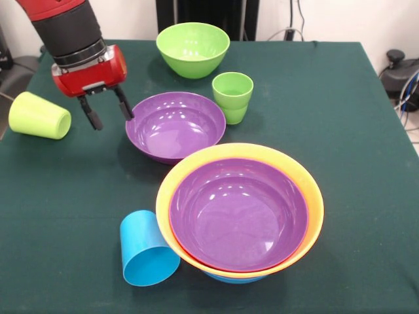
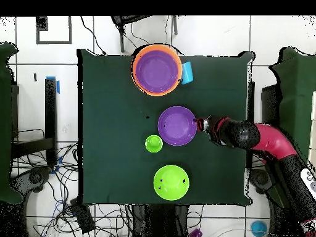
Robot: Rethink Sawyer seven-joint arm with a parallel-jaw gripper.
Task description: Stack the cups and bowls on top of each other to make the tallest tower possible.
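The red and black gripper [image 1: 105, 109], jaws apart and empty, hangs just beside the rim of the loose shallow purple plastic bowl [image 1: 175, 125], which sits upright on the green table [image 1: 340, 131] behind the orange-rimmed tower [image 1: 239, 210].

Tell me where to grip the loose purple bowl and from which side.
Grip the purple bowl by its thin rim, from above, on the side next to the gripper: one finger inside, one outside. It sits upright and is likely too wide to span.
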